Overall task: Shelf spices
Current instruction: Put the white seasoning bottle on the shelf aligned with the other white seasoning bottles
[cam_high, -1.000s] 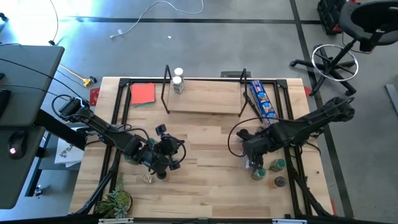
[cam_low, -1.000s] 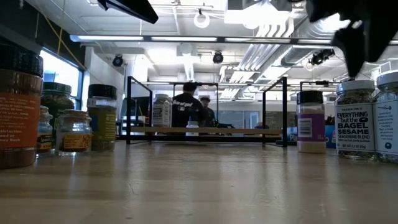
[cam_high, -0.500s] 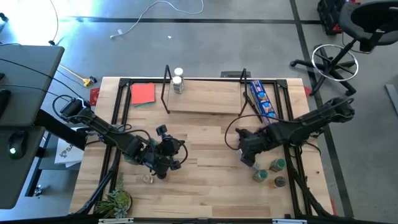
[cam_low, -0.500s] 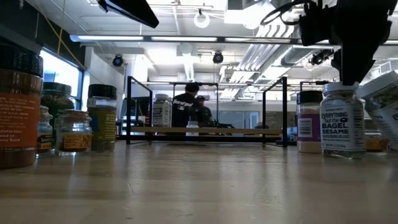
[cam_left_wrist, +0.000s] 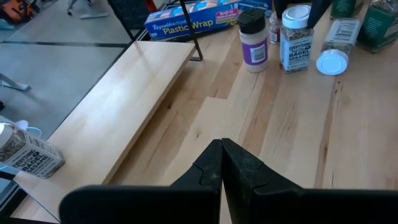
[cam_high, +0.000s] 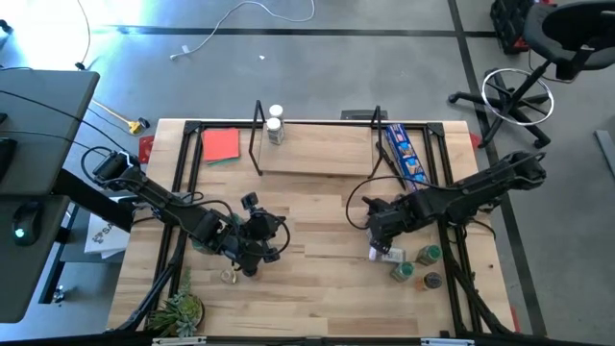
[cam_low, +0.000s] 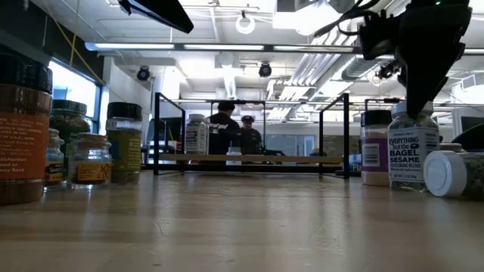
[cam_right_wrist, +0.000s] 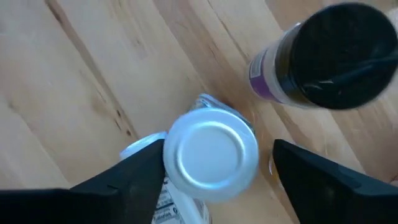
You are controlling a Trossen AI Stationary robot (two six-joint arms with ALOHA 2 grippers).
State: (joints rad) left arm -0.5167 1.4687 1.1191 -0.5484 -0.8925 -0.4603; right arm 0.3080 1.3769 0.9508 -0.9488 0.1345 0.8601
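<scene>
Standing at the table's [cam_high: 317, 216] back edge, the shelf [cam_high: 315, 147] carries two jars [cam_high: 276, 125] at its left end. Right gripper [cam_right_wrist: 217, 163] hangs fingers apart around a white-lidded jar [cam_right_wrist: 211, 155] beside a fallen one [cam_low: 454, 172]. Left gripper [cam_left_wrist: 222, 163] hovers pinched together.

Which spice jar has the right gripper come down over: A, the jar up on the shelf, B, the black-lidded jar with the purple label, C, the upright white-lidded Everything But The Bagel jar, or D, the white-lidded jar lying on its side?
C: in the right wrist view the right gripper has its open fingers either side of the bagel seasoning jar, with the black-lidded jar standing off to one side.
</scene>
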